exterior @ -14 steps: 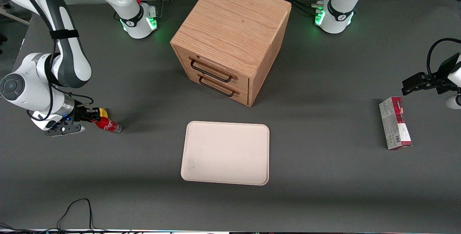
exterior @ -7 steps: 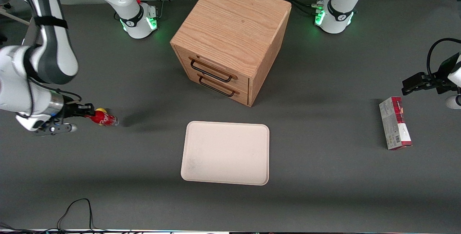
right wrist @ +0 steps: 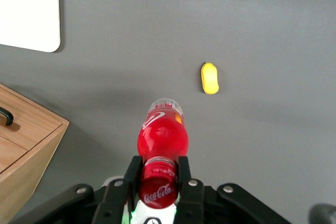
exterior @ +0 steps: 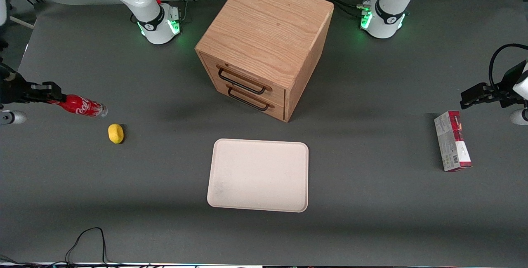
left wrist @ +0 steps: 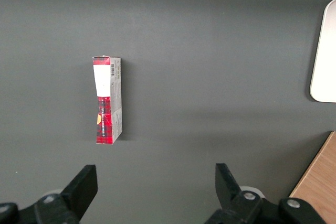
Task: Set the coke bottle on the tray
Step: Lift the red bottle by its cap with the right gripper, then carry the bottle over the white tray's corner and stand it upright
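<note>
The coke bottle (exterior: 81,106) is red with white script and a clear base. It hangs above the table at the working arm's end, held by its red cap. My gripper (exterior: 51,96) is shut on that cap, and the bottle's base points down toward the table. From the wrist camera, the coke bottle (right wrist: 163,136) juts out from between the black fingers (right wrist: 132,174) of the gripper (right wrist: 158,172), high over the grey table. The cream-white tray (exterior: 258,175) lies flat in front of the cabinet, nearer the front camera; one corner of the tray (right wrist: 31,11) shows in the wrist view.
A small yellow rounded object (exterior: 116,133) lies on the table just below and nearer the camera than the held bottle. The wooden drawer cabinet (exterior: 264,45) stands mid-table. A white-and-red carton (exterior: 452,141) lies toward the parked arm's end.
My gripper has risen and drawn back toward the table's edge, lifting the bottle off the table. The yellow object, earlier hidden by the bottle, now lies in plain sight.
</note>
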Tool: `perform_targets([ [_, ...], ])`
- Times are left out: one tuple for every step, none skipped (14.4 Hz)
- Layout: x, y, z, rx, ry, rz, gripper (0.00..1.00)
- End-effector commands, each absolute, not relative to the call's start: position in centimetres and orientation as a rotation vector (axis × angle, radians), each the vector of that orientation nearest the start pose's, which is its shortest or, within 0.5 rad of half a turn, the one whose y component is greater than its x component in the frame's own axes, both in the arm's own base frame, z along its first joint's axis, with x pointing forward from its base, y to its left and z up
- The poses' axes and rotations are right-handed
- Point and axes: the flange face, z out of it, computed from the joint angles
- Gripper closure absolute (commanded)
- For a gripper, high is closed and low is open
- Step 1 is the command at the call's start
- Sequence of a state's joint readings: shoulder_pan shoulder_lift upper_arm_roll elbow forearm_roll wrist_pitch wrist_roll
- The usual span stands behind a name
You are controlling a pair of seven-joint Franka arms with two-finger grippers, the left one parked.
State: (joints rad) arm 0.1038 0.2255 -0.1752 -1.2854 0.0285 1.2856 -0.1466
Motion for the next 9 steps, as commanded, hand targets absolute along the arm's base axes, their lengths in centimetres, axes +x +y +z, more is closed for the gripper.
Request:
perform_targets([
  [61.3, -1.8, 60.0, -3.132, -0.013, 0.372, 1.0],
  [62.2, -0.2, 59.3, -3.136, 0.005, 0.372, 1.0],
  [63.2, 2.2, 58.9, -3.139, 0.033, 0.361, 1.0],
  [64.4, 4.6, 57.8, -3.14, 0.122, 0.363, 1.0],
  [65.5, 7.5, 56.8, -3.13, 0.205, 0.347, 1.0],
  [66.8, 10.4, 55.2, -3.11, 0.302, 0.342, 1.0],
  [68.2, 12.7, 53.6, -3.08, 0.408, 0.308, 1.0],
  [69.0, 15.1, 52.3, -3.043, 0.504, 0.268, 1.0],
  [69.9, 17.0, 51.1, -3.01, 0.576, 0.214, 1.0],
])
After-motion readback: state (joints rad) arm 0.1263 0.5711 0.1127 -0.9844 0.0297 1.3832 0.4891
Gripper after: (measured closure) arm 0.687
